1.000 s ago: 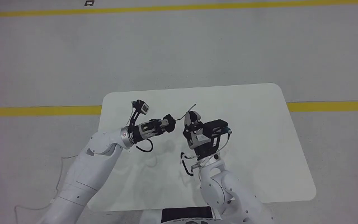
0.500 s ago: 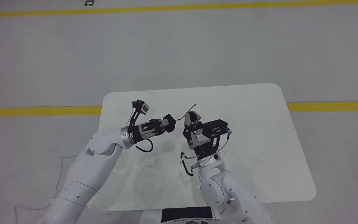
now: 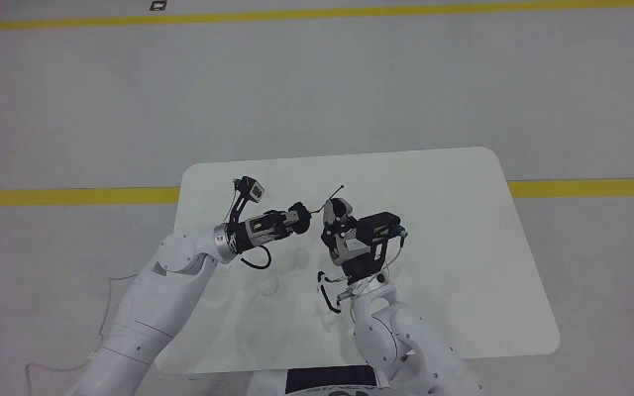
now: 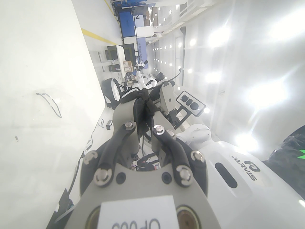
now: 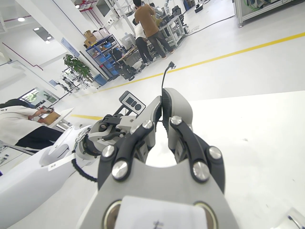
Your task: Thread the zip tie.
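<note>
Right gripper is clamped on the zip tie. Its 2 fingers press together on the thin black strap, which sticks out past the fingertips and ends in a small square head held in the air. Seen from above, this gripper sits just right of the frame's centre, over the middle of the white table, and the strap slants from it toward the upper right. Left gripper sits just beside it on the left, pointing at it nearly tip to tip. Its fingers are closed as well (dark pads together in its own wrist view). A thin stretch of the tie runs from the right gripper to its tips, so it appears to pinch the tie's other end. Both grippers hang above the tabletop. Yellow floor lines cross the frame at the very top and at mid-height, beyond the table.
</note>
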Controlling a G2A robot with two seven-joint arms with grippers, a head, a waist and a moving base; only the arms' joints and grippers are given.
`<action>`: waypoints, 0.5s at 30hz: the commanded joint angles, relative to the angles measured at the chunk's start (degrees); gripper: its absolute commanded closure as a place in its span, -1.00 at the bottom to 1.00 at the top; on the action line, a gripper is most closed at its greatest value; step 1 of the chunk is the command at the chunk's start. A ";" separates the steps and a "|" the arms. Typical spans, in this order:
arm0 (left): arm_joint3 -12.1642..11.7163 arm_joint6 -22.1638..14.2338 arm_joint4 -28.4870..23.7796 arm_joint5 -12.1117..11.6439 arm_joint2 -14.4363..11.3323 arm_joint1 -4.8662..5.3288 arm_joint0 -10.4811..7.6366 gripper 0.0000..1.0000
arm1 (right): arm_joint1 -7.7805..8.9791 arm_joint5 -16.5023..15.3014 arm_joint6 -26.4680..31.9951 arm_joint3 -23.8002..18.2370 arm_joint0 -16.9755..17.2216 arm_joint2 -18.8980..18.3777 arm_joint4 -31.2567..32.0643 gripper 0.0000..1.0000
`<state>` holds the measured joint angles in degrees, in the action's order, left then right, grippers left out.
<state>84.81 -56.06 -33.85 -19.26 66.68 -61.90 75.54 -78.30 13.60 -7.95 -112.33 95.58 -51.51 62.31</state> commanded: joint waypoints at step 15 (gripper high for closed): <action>0.00 0.00 0.00 0.00 0.00 0.00 0.00 1.00 | -0.31 0.10 -0.04 -0.76 0.54 -0.28 0.76 1.00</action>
<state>84.81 -56.06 -33.85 -19.26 66.68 -61.90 75.54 -78.60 13.63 -7.86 -112.96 96.07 -51.75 63.06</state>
